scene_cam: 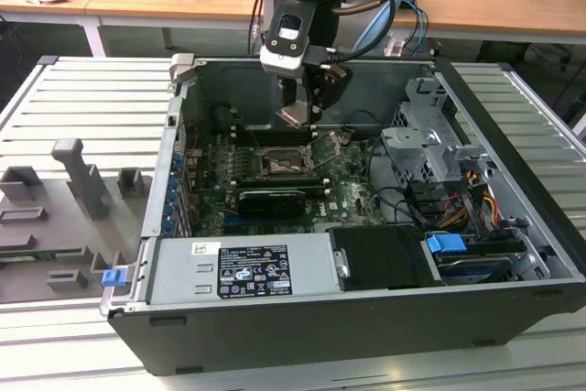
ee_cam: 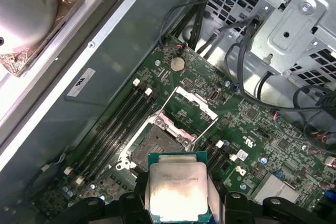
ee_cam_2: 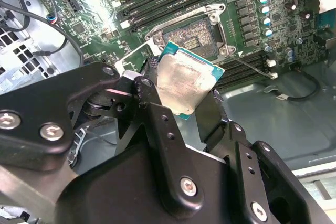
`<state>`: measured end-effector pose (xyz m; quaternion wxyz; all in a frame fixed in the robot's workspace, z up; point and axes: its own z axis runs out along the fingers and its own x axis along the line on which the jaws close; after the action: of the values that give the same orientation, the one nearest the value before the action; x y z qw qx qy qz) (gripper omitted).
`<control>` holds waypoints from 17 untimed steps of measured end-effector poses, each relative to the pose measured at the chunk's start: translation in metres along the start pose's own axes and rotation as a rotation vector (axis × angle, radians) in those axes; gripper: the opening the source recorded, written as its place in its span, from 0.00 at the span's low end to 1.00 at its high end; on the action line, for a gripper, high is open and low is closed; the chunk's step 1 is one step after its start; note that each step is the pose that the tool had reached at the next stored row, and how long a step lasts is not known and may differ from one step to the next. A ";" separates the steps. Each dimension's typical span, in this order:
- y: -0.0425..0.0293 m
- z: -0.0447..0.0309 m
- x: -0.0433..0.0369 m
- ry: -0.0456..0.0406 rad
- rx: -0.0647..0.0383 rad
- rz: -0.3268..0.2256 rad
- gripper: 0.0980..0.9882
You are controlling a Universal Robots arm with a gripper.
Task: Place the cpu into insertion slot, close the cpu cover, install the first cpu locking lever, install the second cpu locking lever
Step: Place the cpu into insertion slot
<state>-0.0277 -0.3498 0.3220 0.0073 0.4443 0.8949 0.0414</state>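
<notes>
My gripper (scene_cam: 298,114) hangs inside the open computer case, shut on the cpu (scene_cam: 294,115), a small square chip with a pale silver face. In both wrist views the black fingers (ee_cam_2: 153,109) clamp two opposite edges of the cpu (ee_cam_2: 184,80) (ee_cam: 177,190), which is tilted and held above the board. The insertion slot (scene_cam: 279,164) (ee_cam_2: 197,35) (ee_cam: 152,148) lies bare just below and ahead of the chip. The cpu cover (ee_cam: 190,109) stands flipped open beside the slot. A thin locking lever (ee_cam_2: 252,67) juts out from one socket corner.
Long black memory slots (scene_cam: 275,133) run beside the socket, and a long black card (scene_cam: 270,199) lies in front of it. A power supply (scene_cam: 243,267) fills the case front. A metal drive cage (scene_cam: 430,144) and cables stand at the exterior view's right. Grey fixtures (scene_cam: 82,180) sit outside.
</notes>
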 end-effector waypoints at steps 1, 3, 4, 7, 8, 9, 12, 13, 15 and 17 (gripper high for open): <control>0.0000 0.0002 0.0000 0.0000 0.000 0.000 0.48; -0.0001 0.0006 0.0000 -0.0002 0.000 0.002 0.48; -0.0001 0.0009 0.0000 -0.0005 0.000 0.005 0.48; -0.0002 0.0020 0.0000 -0.0051 -0.001 0.052 0.48; -0.0002 0.0024 -0.0001 -0.0071 -0.001 0.072 0.48; -0.0002 0.0029 -0.0001 -0.0098 -0.001 0.098 0.48; -0.0003 0.0041 -0.0001 -0.0169 -0.002 0.169 0.48; -0.0003 0.0045 -0.0001 -0.0177 -0.002 0.179 0.48; -0.0005 0.0062 -0.0002 -0.0184 -0.002 0.188 0.48; -0.0006 0.0069 -0.0002 -0.0183 -0.002 0.189 0.48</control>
<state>-0.0277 -0.3498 0.3150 0.0119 0.5270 0.8489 0.0386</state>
